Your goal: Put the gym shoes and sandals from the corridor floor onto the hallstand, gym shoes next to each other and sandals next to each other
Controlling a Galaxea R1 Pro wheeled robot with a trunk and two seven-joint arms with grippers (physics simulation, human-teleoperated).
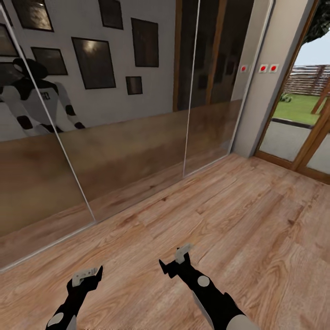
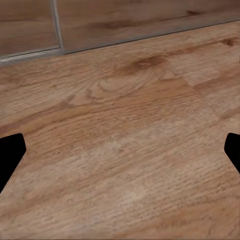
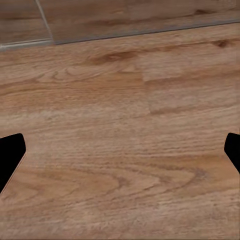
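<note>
Two tools, left tool (image 1: pixel 87 275) and right tool (image 1: pixel 176 260) both released, empty, over corridor floor (image 1: pixel 238 215)

Corridor floor (image 1: pixel 238 215): light brown wood-grain planks with darker knots and swirls, the same grain under both wrist views. Mirrored sliding doors (image 1: pixel 114 114): silver-grey frame lines, reflecting a grey wall with dark, black-framed pictures, a brown wood band below, and a white-and-black robot figure; beside them, a beige wall (image 1: pixel 270 101) with small white-and-red switches (image 1: pixel 268 68) and a brown-framed glass door (image 1: pixel 298 133) showing green grass. Left end effector (image 1: pixel 87 275) and right end effector (image 1: pixel 176 261): black bodies with black fingers and a pale grey part on each, white round patches on the black arms.
</note>
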